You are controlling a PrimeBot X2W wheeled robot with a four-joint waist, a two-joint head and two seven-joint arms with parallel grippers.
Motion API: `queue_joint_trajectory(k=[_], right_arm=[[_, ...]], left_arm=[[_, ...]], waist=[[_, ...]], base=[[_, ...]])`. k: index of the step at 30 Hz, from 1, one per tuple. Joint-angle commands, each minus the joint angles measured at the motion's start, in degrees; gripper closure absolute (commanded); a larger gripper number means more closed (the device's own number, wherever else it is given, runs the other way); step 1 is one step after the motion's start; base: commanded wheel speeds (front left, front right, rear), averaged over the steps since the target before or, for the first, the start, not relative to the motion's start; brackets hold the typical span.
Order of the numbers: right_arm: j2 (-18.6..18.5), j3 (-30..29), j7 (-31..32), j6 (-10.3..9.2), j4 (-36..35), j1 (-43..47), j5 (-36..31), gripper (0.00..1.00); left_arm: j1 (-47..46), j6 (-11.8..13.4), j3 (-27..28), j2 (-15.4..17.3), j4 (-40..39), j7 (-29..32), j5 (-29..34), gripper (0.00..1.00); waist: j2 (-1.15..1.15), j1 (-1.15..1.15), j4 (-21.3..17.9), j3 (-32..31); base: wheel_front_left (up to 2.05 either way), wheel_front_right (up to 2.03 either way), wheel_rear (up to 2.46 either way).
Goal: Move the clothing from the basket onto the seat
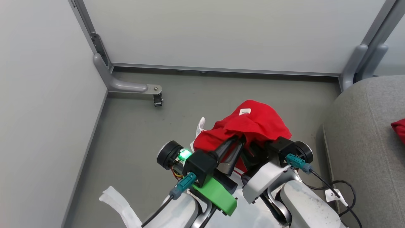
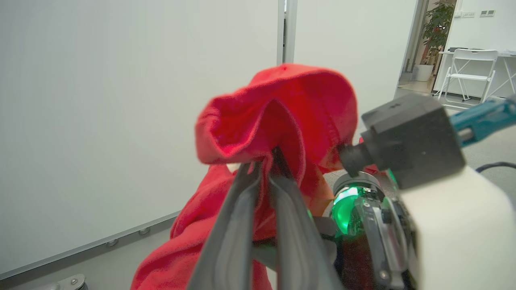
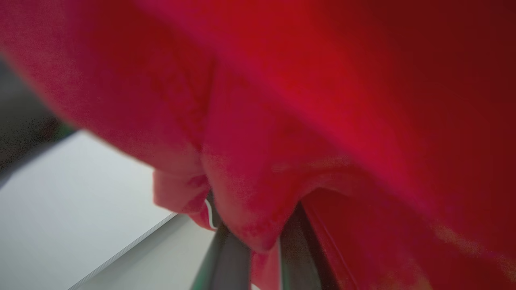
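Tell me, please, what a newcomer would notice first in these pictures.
The bright red garment stands out first, held up mid-frame above the grey floor, pinched by the left gripper and the right gripper. At the right edge lies the grey seat, with another red piece on it.

Clothing (image 1: 253,122): red cloth, soft, matt, faintly fuzzy; stitched hem, small white sewn label. Seat (image 1: 364,133): grey woven fabric, matt, coarse grain, stitched seam. Floor (image 1: 133,133): grey, smooth, matt, faint scuffs. Wall panels (image 1: 215,31): white, smooth, dull sheen. Frame (image 1: 123,85): grey painted metal. Left gripper (image 2: 264,161) fingers (image 2: 229,229): dark, smooth, slight gloss. Green bracket (image 1: 218,193): smooth plastic. Forearm shell (image 1: 303,202): pale plastic, dark-speckled.
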Motion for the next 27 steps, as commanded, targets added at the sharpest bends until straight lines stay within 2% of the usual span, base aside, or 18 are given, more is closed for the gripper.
queue_joint_trajectory(k=[1, 2, 3, 4, 5, 10, 14, 27], right_arm=[[-0.2, -0.5, 0.0, -0.08, -0.1, 0.1, -0.6, 1.0], [-0.2, -0.7, 0.0, -0.08, -0.3, 0.2, -0.7, 1.0], [-0.3, -1.2, 0.0, -0.08, -0.6, 0.4, -0.9, 1.0], [-0.2, -1.4, 0.0, -0.08, -0.9, 0.6, -1.2, 1.0], [-0.2, -1.9, 0.0, -0.08, -1.2, 0.9, -1.5, 1.0], [-0.2, -4.0, 0.0, -0.08, -1.9, 2.0, -2.9, 1.0], [-0.2, -5.6, 0.0, -0.08, -2.8, 2.6, -3.6, 1.0], [-0.3, -9.6, -0.1, -0.08, -5.4, 4.7, -4.0, 1.0]], left_arm=[[-0.9, 0.5, 0.5, 0.0, 0.1, 0.0, 0.4, 1.0], [-0.9, 0.7, 0.8, 0.1, 0.1, 0.0, 0.5, 0.96], [-0.9, 1.0, 1.2, 0.0, -0.1, 0.0, 0.6, 0.66], [-0.8, 1.1, 1.5, 0.1, -0.1, 0.0, 0.7, 0.09], [-0.7, 1.4, 1.7, 0.1, -0.2, 0.0, 1.0, 0.0], [0.1, 1.9, 3.4, 0.1, 0.4, 0.0, 1.9, 0.0], [0.4, 1.9, 5.0, 0.0, 1.2, 0.0, 2.6, 0.0], [0.3, 0.7, 9.3, 0.1, 3.3, 0.0, 6.0, 0.0]], waist=[[0.48, 0.0, -0.5, 0.1], [0.48, 0.0, -0.8, 0.2], [0.48, 0.0, -1.2, 0.3], [0.48, 0.0, -1.6, 0.4], [0.48, 0.0, -2.2, 0.5], [0.48, 0.0, -5.8, 1.0], [0.48, 0.0, -10.2, 1.8], [0.48, 0.0, -27.6, 4.5]], base=[[0.0, 0.0, 0.0], [0.0, 0.0, 0.0], [0.0, 0.0, 0.0], [0.0, 0.0, 0.0], [0.0, 0.0, 0.0], [0.0, 0.0, 0.0], [0.0, 0.0, 0.0], [0.0, 0.0, 0.0]])
